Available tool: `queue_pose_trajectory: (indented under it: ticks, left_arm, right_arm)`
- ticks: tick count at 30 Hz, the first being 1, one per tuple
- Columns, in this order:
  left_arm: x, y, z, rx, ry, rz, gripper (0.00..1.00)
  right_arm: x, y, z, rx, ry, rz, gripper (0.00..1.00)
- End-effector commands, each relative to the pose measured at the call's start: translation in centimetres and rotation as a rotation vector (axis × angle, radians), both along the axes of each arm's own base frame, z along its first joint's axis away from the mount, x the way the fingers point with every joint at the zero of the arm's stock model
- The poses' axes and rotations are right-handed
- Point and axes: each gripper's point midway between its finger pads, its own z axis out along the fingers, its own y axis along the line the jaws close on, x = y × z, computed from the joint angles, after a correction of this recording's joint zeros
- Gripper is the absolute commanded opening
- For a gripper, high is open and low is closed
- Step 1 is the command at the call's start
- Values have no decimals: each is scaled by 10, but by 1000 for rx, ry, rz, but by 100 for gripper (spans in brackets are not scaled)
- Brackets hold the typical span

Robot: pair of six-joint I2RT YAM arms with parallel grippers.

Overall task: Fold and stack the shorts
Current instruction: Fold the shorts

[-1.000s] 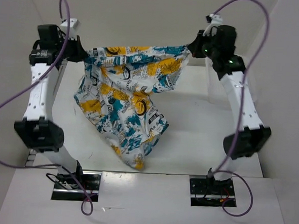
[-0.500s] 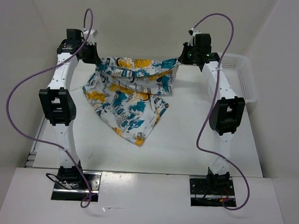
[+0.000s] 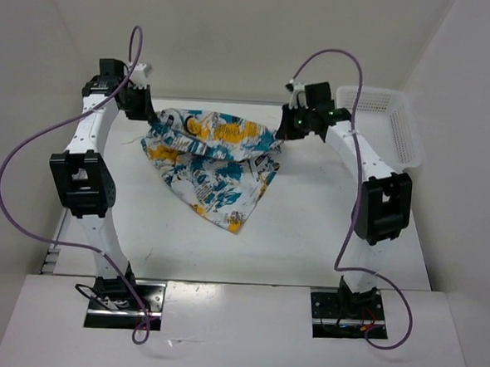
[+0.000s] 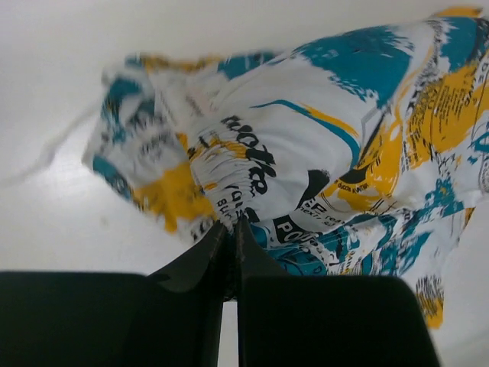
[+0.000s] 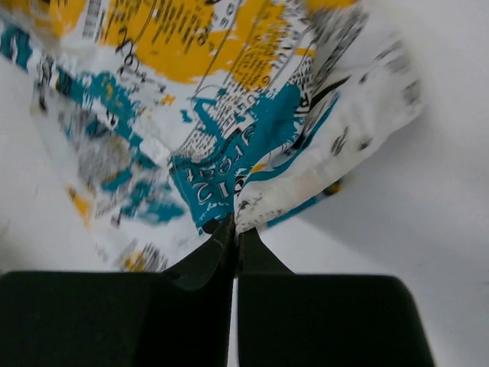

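The shorts (image 3: 217,161) were strung between the two arms over the far middle of the tabletop (image 3: 308,237). The left jaws were pinched tight on the fabric's upper left edge, and the right jaws were clamped the same way on its upper right edge; each wrist view showed the black tips closed together with printed cloth (image 4: 306,153) bunched just past them (image 5: 191,92). From that held edge the cloth sagged toward the near side, ending in a point, and its lower part seemed to lie on the tabletop. A white mesh basket (image 3: 410,135) stood at the far right, beside the right arm.
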Motion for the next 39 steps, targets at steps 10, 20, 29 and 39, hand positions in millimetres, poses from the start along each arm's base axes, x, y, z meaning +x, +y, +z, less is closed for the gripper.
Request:
queue_pose_trajectory:
  ticks: [10,20,29,39]
  left_arm:
    - [-112,28,-62,89,261,125,16]
    - [-84,52,-4,-11,71,144,17]
    - [-50,96,-15,33,5,225,22]
    - [-51,125,-78,142,112,327,38]
  right_arm:
    - [-149,60,-32,-35,85,355,0]
    - [-202,101,21,107,12,549,0]
    - [-267,146,19,101,-48,758,8]
    - [-276,154,-11,-71,-138,757,88]
